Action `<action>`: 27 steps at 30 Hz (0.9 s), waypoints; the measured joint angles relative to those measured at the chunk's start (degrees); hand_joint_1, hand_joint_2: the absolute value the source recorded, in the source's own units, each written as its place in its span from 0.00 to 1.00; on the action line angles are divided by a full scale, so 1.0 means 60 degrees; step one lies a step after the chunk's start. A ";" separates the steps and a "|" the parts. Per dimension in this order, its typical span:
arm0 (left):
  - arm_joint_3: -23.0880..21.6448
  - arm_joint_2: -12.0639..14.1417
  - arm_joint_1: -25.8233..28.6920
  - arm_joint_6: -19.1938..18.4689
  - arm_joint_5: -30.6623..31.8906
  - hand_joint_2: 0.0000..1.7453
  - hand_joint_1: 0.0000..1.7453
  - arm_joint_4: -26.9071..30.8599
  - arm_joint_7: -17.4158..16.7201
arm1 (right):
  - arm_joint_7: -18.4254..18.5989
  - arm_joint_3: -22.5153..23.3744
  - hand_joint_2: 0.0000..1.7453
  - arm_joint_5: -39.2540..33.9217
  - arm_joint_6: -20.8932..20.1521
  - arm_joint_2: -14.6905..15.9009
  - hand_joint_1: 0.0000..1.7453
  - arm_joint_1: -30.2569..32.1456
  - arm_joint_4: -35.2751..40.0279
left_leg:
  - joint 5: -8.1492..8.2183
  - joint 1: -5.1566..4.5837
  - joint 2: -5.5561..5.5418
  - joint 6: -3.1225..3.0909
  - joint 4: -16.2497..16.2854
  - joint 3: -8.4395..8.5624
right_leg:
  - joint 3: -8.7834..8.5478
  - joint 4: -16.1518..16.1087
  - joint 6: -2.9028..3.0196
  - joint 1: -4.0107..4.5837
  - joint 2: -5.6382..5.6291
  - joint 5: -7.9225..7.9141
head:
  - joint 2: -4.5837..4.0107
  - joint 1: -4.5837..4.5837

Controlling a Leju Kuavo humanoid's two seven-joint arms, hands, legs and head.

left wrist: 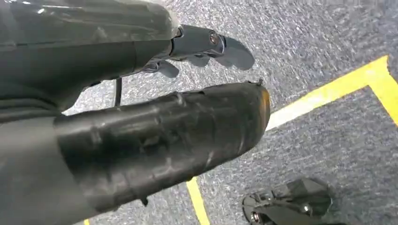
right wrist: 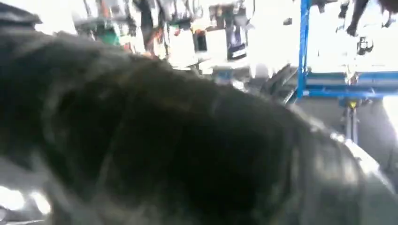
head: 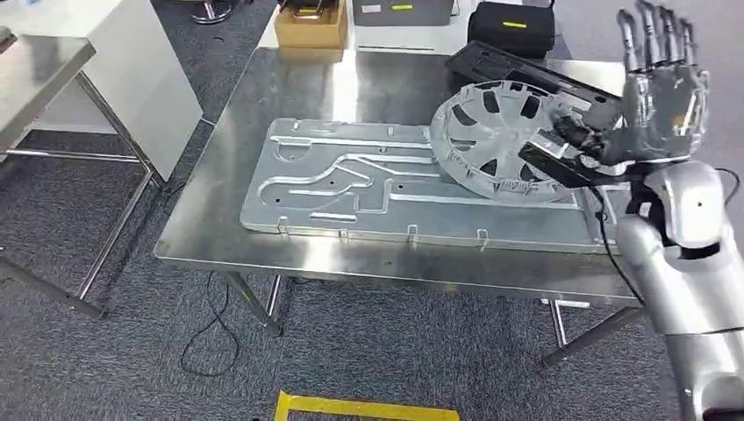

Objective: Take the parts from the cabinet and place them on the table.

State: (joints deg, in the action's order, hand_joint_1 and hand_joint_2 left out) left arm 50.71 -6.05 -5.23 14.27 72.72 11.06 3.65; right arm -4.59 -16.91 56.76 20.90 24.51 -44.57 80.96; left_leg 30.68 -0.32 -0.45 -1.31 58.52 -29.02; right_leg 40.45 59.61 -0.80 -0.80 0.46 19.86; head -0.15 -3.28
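Note:
On the steel table (head: 211, 237) lies a large flat silver panel (head: 351, 189). A silver wheel cover (head: 496, 140) leans on the panel's right part, and a long black part (head: 518, 70) lies behind it. My right hand (head: 654, 96) is raised at the wheel cover's right rim with its fingers (head: 654, 35) straight up and nothing held; in the right wrist view it is a dark blur (right wrist: 178, 140). My left hand (left wrist: 155, 131) hangs over the carpet with its thumb apart from its dark fingers (left wrist: 211, 44), holding nothing.
A cardboard box (head: 311, 26) and a black case (head: 513, 26) stand beyond the table's far edge. A white table (head: 61, 61) stands at the left. Yellow tape (head: 368, 408) marks the carpet near me. A blue rack frame (right wrist: 328, 79) stands in the background.

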 joint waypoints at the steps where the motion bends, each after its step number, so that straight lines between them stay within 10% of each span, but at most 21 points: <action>1: 0.0029 0.0004 0.0019 0.0004 -0.0007 0.00 0.00 0.0000 0.0007 | -0.0007 0.0087 0.00 0.0004 0.0007 0.0189 0.00 0.0234 0.0146 | -0.0068 -0.0022 -0.0004 -0.0057 0.0015 -0.0016 | -0.0034 -0.0072 -0.0055 -0.0014 0.0007 -0.0091 | 0.0000 -0.0011; 3: 0.0102 0.0007 0.0085 0.0025 -0.0051 0.00 0.00 0.0000 -0.0015 | -0.0007 0.0339 0.00 0.0007 0.0117 0.0638 0.00 0.0855 0.0477 | -0.0377 0.0086 0.0038 -0.0212 -0.0178 -0.0043 | -0.0047 -0.0118 -0.0193 -0.0038 -0.0027 -0.0095 | 0.0000 -0.0015; 6: 0.0160 0.0015 0.0102 0.0069 -0.0062 0.00 0.00 0.0000 -0.0117 | -0.0033 0.1043 0.00 0.0139 0.0627 0.1136 0.00 0.2458 0.1141 | -0.0704 0.0038 0.0037 -0.0412 -0.0217 -0.0355 | 0.0334 0.1292 -0.0273 -0.0051 -0.0079 0.1592 | 0.0000 -0.0022; 8: 0.0218 0.0015 0.0160 0.0091 -0.0080 0.00 0.00 0.0000 -0.0215 | -0.0215 0.1862 0.00 0.0312 0.1251 0.1198 0.00 0.4105 0.1819 | -0.0871 0.0004 -0.0013 -0.0435 -0.0200 -0.0603 | 0.0495 0.2551 -0.0323 -0.0061 -0.0079 0.2141 | 0.0000 -0.0026; 10: 0.0288 0.0022 0.0229 0.0113 -0.0102 0.00 0.00 0.0000 -0.0299 | -0.0466 0.2471 0.00 0.0556 0.1717 0.1125 0.00 0.5636 0.2311 | -0.1020 -0.0030 -0.0027 -0.0410 -0.0133 -0.0896 | 0.0067 0.2496 -0.0326 -0.0090 -0.0076 0.1742 | 0.0000 -0.0022; 12: 0.0382 0.0026 0.0260 0.0135 -0.0174 0.00 0.00 0.0000 -0.0335 | -0.0644 0.3191 0.00 0.0812 0.2133 0.0832 0.00 0.7044 0.2832 | -0.1131 -0.0046 -0.0027 -0.0355 -0.0016 -0.1180 | -0.1063 0.1142 -0.0278 -0.0084 -0.0060 0.1406 | 0.0000 -0.0022; 14: 0.0444 0.0025 0.0287 0.0179 -0.0211 0.00 0.00 0.0000 -0.0364 | -0.0879 0.3855 0.00 0.0860 0.2361 0.0322 0.00 0.8152 0.3202 | -0.1177 -0.0084 -0.0020 -0.0287 0.0121 -0.1303 | -0.1992 -0.0229 -0.0189 0.0022 -0.0031 0.1856 | 0.0000 -0.0022; 18: 0.0623 0.0018 0.0348 0.0273 -0.0233 0.00 0.00 0.0000 -0.0448 | -0.1838 0.5087 0.00 0.0124 0.2434 -0.1156 0.00 0.9555 0.3394 | -0.1409 -0.0016 0.0012 0.0034 0.0044 -0.1363 | -0.1818 -0.0291 0.0115 0.0065 -0.0060 0.1552 | 0.0000 -0.0015; 23: 0.0765 -0.0011 0.0330 0.0288 -0.0273 0.00 0.00 0.0000 -0.0572 | -0.3574 0.6881 0.00 -0.0294 0.2073 -0.3541 0.00 0.9880 0.2455 | 0.0984 0.0091 0.0036 0.0272 0.2316 -0.1727 | -0.1153 -0.0315 0.0297 0.0028 -0.0003 0.0982 | 0.0000 0.0029; 25: 0.0841 -0.0040 0.0320 0.0291 -0.0321 0.00 0.00 0.0000 -0.0612 | -0.4066 0.7783 0.00 -0.0500 0.1722 -0.4261 0.00 0.9584 0.1413 | 0.0522 0.0125 0.0038 0.0313 0.2729 -0.1487 | -0.0773 -0.0305 0.0269 0.0013 0.0014 0.0694 | 0.0000 0.0033; 27: 0.0896 -0.0051 0.0287 0.0321 -0.0393 0.00 0.00 0.0000 -0.0638 | -0.4346 0.8951 0.00 -0.0819 0.1512 -0.4805 0.00 0.9069 -0.0436 | -0.0201 0.0161 0.0036 0.0342 0.1918 -0.0618 | -0.0408 -0.0267 0.0194 -0.0010 -0.0003 0.0418 | 0.0000 0.0029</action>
State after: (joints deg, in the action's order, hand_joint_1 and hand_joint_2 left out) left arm 56.08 -6.36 -3.51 16.20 70.36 11.06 -0.18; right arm -30.67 36.79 51.85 29.97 -4.32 9.84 78.35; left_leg 29.47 0.65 -0.23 0.74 70.03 -32.73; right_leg 38.00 58.01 0.36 -0.86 0.44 22.37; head -0.15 -3.10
